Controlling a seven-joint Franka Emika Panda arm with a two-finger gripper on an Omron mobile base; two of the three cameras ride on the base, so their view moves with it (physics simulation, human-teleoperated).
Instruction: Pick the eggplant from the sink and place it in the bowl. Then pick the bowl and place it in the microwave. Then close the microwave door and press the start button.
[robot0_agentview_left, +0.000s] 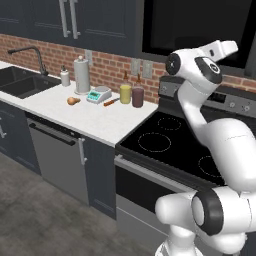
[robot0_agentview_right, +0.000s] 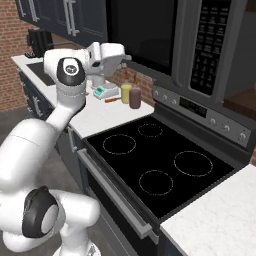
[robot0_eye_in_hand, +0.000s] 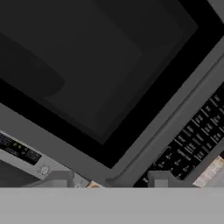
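fingers (robot0_eye_in_hand: 159, 178): spread, with nothing between them; we see them raised close to the front of the microwave and facing its glass
microwave (robot0_agentview_right: 185, 45): mounted above the stove (robot0_agentview_right: 155, 160), to the right of the dark cupboards
microwave door (robot0_eye_in_hand: 87, 65): lies flush with the frame, so we judge it shut; the window is glossy black and we cannot tell what sits inside
key panel (robot0_eye_in_hand: 192, 140): in the hand view it lies right of the fingers, beyond the door's grey frame; the long axis of its key rows runs diagonally there, toward the lower left
pale key (robot0_eye_in_hand: 210, 173): at the panel's lower end, nearest the right fingertip; whether it is the start button we cannot tell
next move: we judge only the press is left, calling for a shift sideways off the glass onto the panel
sink (robot0_agentview_left: 22, 82): far left in the counter (robot0_agentview_left: 100, 117), well apart from the arm; the basin is too dark for us to read its contents
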